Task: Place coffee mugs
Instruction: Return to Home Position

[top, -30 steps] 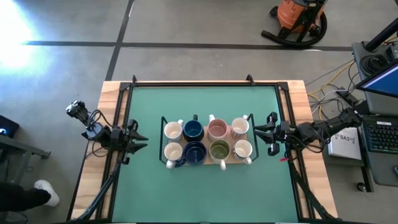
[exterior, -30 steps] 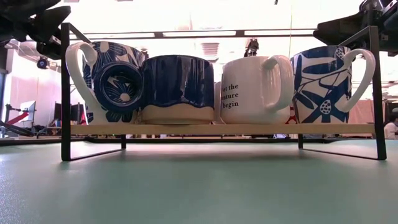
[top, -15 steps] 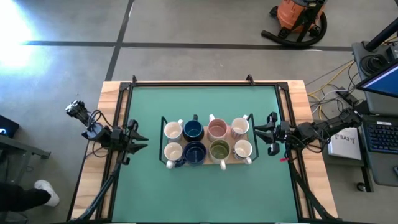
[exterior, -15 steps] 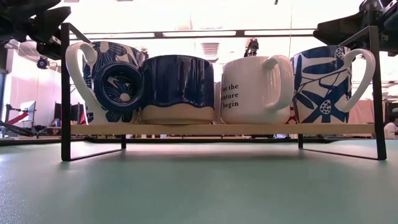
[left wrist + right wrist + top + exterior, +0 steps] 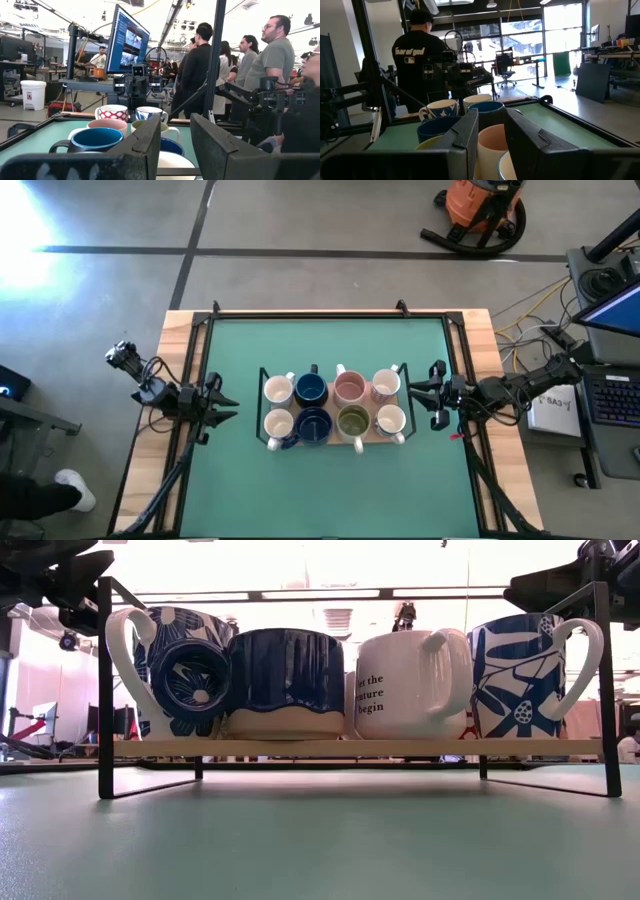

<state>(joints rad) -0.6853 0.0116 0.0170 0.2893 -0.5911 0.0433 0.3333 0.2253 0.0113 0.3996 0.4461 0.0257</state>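
Eight coffee mugs stand upright in two rows on a small wooden rack [image 5: 400,438] with a black wire frame, mid-table. The far row holds a white mug [image 5: 278,391], a navy one [image 5: 311,389], a pink one [image 5: 349,388] and a patterned white one [image 5: 386,386]. In the near row are a white mug [image 5: 278,423], a navy one [image 5: 314,424], an olive-inside one [image 5: 352,421] and a white one [image 5: 390,420]. My left gripper [image 5: 232,408] [image 5: 175,142] hovers open left of the rack. My right gripper [image 5: 414,394] [image 5: 491,137] hovers open to its right. Both point at the mugs.
The rack's black posts [image 5: 104,690] [image 5: 603,690] rise at its ends. A black rail [image 5: 330,314] frames the green mat [image 5: 330,490], which is bare near and far of the rack. Several people [image 5: 200,60] [image 5: 420,60] and a monitor [image 5: 127,42] stand beyond the table.
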